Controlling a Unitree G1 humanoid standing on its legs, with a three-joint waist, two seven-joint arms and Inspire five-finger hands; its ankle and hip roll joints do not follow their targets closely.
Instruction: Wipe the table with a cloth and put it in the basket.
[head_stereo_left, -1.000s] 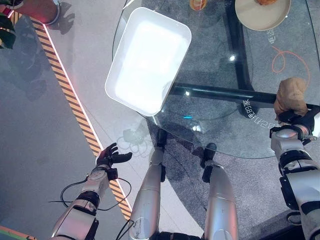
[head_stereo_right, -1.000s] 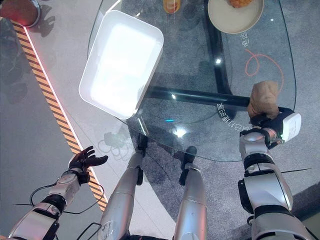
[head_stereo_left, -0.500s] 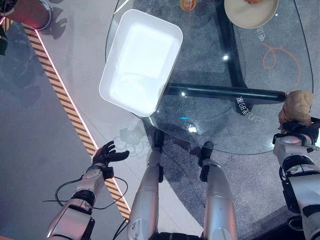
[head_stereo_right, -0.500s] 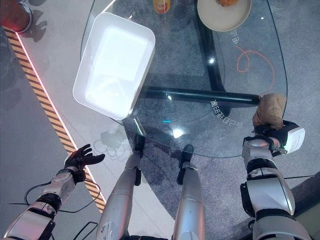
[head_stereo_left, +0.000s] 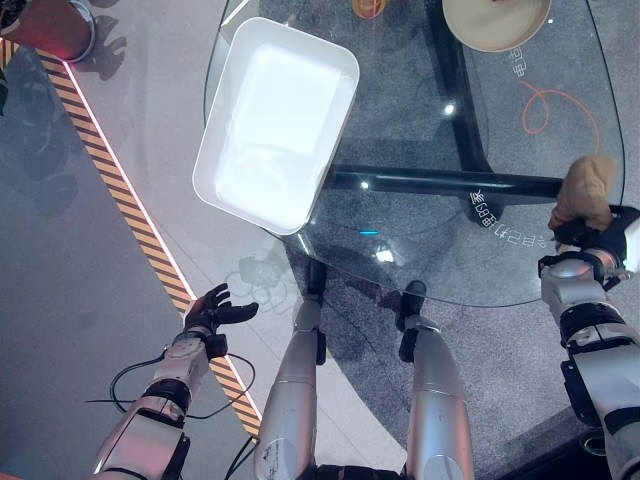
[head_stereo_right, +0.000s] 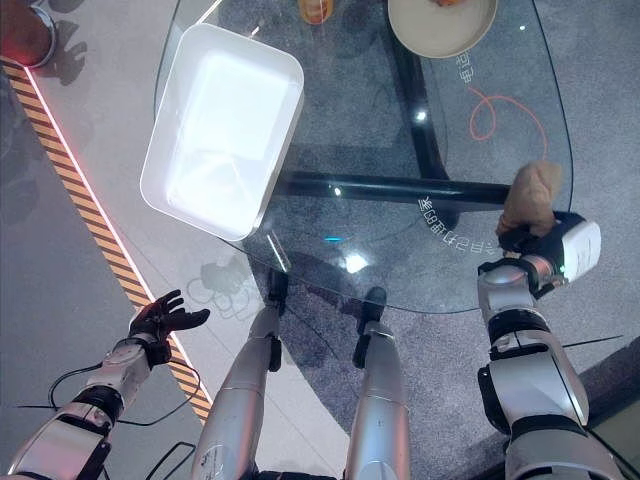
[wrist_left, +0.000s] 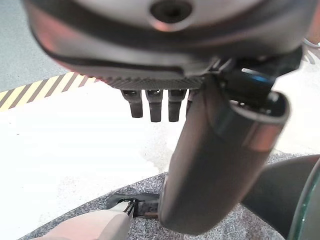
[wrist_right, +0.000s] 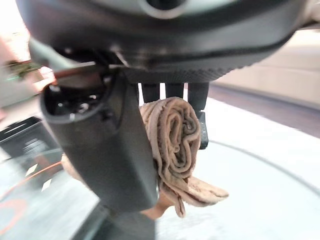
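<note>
A: Item one, the cloth (wrist_right: 172, 145). Location?

B: Tan, bunched, clamped between thumb and curled fingers of the right robot hand (head_stereo_right: 535, 238), at the glass worktop (head_stereo_left: 420, 140) edge, about 4 o'clock of the top. The folds stand up above the fist; a loose tail hangs toward the glass in the right wrist view.

A: Change against half a second ago?

B: The bundle now stands taller and narrower, and lies slightly further in over the glass than it did. The whole picture shifted a little too, so part of that is the camera. Judgement: wiping is in hand near the right edge; most of the top is not yet covered.

A: Item two, the left robot hand (head_stereo_left: 215, 310)?

B: Fingers relaxed and spread, holding nothing, high over the floor at 8 o'clock, well apart from the worktop. Same place as before.

A: Receptacle?

B: White basket (head_stereo_left: 278, 120), rectangular, at 10 o'clock, overhanging the worktop edge. Well apart from the cloth.

A: Other entries?

B: Round beige plate (head_stereo_left: 495, 25) at 1 o'clock with food on it; an orange object (head_stereo_left: 367, 8) at 12 o'clock, cut by the frame; a thin orange loop (head_stereo_left: 560, 105) between plate and cloth, whether cord or marking I cannot tell.

A: Obstructions?

B: Plate and orange object would limit a wipe at the far side. The path to the basket crosses bare glass.
</note>
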